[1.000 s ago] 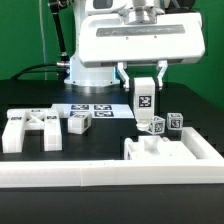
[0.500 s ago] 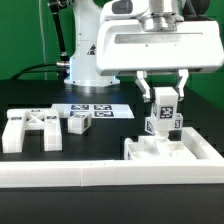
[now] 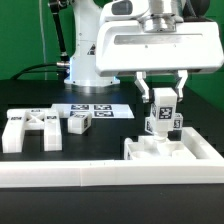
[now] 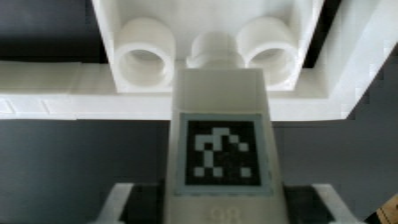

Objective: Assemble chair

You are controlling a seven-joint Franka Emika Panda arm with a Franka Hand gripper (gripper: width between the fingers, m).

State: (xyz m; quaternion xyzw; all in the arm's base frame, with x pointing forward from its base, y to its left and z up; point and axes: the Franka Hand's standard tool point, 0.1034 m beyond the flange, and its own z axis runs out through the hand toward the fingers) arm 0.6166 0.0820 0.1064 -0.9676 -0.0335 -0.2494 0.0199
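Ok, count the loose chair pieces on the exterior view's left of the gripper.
2: the blocky piece with two joined uprights at the frame's edge, the small block before the marker board. More may be hidden.

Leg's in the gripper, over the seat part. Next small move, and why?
Probably a short move sideways over a socket, while lowering. The gripper is shut on the tagged leg, held upright above the seat part, and in the wrist view the leg's peg points between the two sockets. No contact is visible, so alignment is worth checking before pressing down.
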